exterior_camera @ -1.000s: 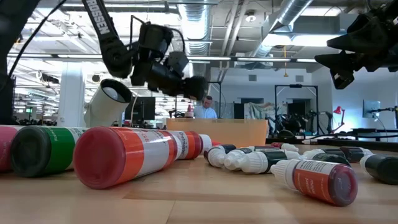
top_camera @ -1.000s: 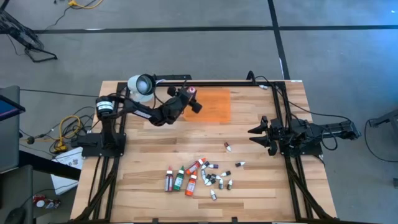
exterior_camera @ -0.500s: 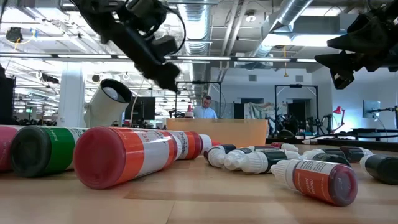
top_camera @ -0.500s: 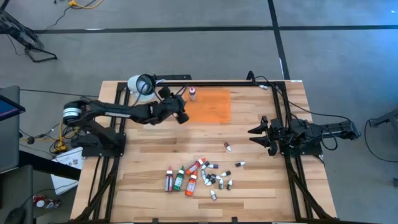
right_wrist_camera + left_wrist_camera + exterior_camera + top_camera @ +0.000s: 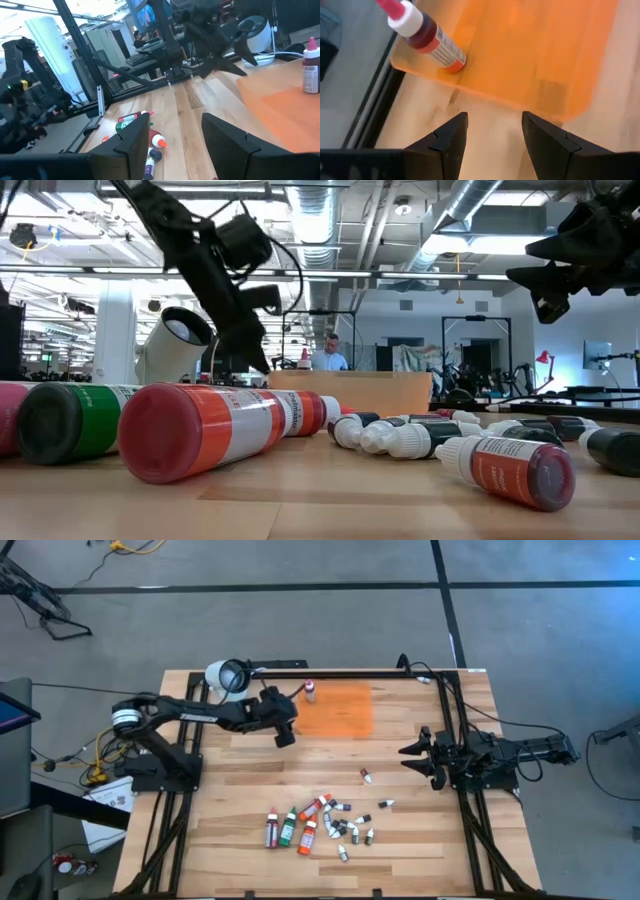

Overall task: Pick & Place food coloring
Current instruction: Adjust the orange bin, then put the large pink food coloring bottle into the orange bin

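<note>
One food coloring bottle upright on orange mat corner | we see left end effector just beside mat, fingers apart, empty | remaining bottles clustered at table front | right end effector parked, fingers apart, empty

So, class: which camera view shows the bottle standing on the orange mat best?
The left wrist view: the bottle is at the upper left of the frame, its pink tip, white cap and label clear, standing at the orange mat corner. The right wrist view shows it upright but distant. The high view gives only a speck; the low view barely shows it.
</note>
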